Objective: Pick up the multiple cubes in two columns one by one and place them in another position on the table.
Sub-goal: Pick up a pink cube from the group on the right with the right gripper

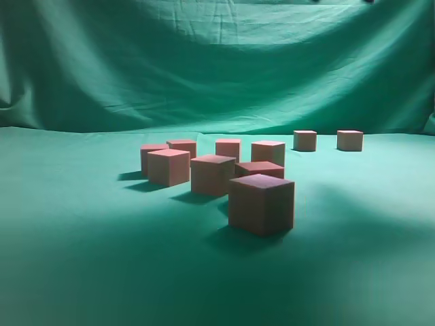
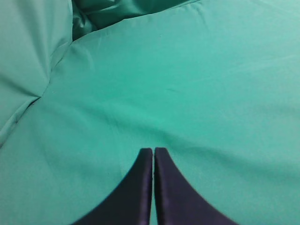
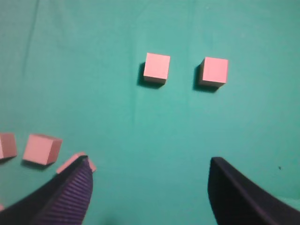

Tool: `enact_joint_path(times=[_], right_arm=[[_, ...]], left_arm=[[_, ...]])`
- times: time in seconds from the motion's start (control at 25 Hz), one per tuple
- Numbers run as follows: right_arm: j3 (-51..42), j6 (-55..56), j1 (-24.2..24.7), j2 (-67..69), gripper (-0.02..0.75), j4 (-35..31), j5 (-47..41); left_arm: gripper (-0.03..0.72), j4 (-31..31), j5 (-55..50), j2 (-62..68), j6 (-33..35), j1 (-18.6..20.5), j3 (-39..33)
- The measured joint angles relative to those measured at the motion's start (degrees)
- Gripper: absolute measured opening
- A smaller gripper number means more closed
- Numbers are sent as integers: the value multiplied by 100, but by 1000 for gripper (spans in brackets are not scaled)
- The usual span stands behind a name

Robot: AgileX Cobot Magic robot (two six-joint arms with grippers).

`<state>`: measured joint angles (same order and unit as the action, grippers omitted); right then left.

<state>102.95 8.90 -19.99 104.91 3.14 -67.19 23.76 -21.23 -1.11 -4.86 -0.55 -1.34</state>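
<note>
The right tool (image 3: 150, 187) hangs above the table (image 3: 117, 122), looking almost straight down, its two dark fingers (image 3: 70, 192) spread wide apart with only bare green cloth between them; it grasps nothing. Ahead of it two cubes (image 3: 156, 67) sit side by side, apart from each other. At the lower left of the right wrist view, more cubes lie in a loose group, one partly hidden behind the left finger. The left tool (image 2: 153, 152) points down at a slant over wrinkled cloth, its fingers pressed together and clenched on nothing. In the exterior view only the right tool's dark fingertips appear, at the top edge. Eight cubes stand in a cluster (image 1: 224, 173) mid-table, the nearest cube (image 1: 262, 204) largest in view, and the separate pair (image 1: 328, 140) stands farther back to the right, near the draped backdrop (image 1: 217, 61).
</note>
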Motion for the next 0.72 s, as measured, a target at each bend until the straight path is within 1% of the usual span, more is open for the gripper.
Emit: enact_joint_path(times=[0.12, 0.28, 0.44, 0.72], right_arm=[[0, -175, 233, 445, 474, -362, 497], [0, -440, 268, 1139, 474, -488, 1258], [0, -519, 291, 1715, 474, -401, 2007], [36, -519, 300, 2226, 474, -174, 2770]], left_arm=[[0, 0, 0, 0, 0, 0, 0], [0, 0, 0, 0, 0, 0, 0], [0, 0, 0, 0, 0, 0, 0], [0, 0, 0, 0, 0, 0, 0]])
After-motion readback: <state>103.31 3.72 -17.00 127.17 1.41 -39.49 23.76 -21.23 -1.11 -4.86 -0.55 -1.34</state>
